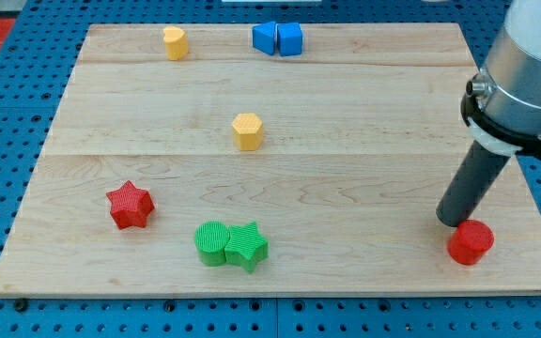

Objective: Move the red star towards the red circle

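Observation:
The red star (130, 205) lies on the wooden board at the view's lower left. The red circle (470, 242) stands at the view's lower right, near the board's bottom edge. My tip (453, 222) rests on the board just to the upper left of the red circle, almost touching it. The tip is far to the right of the red star, with the green blocks between them.
A green circle (213, 243) and a green star (247, 246) sit touching at the bottom centre. A yellow hexagon (248, 130) is mid-board. A yellow block (175, 42) and two blue blocks (277, 38) are at the top edge. The wooden board (364, 113) sits on blue pegboard.

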You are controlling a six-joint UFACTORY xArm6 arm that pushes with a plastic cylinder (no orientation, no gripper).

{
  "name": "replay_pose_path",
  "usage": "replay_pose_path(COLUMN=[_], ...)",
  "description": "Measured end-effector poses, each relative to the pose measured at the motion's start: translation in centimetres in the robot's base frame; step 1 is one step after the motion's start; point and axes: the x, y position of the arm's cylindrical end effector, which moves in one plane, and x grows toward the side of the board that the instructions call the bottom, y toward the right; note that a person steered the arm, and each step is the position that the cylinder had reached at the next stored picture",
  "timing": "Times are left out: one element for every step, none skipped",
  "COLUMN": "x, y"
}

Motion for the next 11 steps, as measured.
replay_pose_path(x=[-4.2,-7.2,-8.1,-8.0,-8.0,-6.9,-3.4,-1.7,-1.7,-1.7,-1.7], y=[-3.6,-11.0,-18.9,-26.1,-34.0,-40.5,-44.0,-43.7,-38.3,-29.0,-19.8])
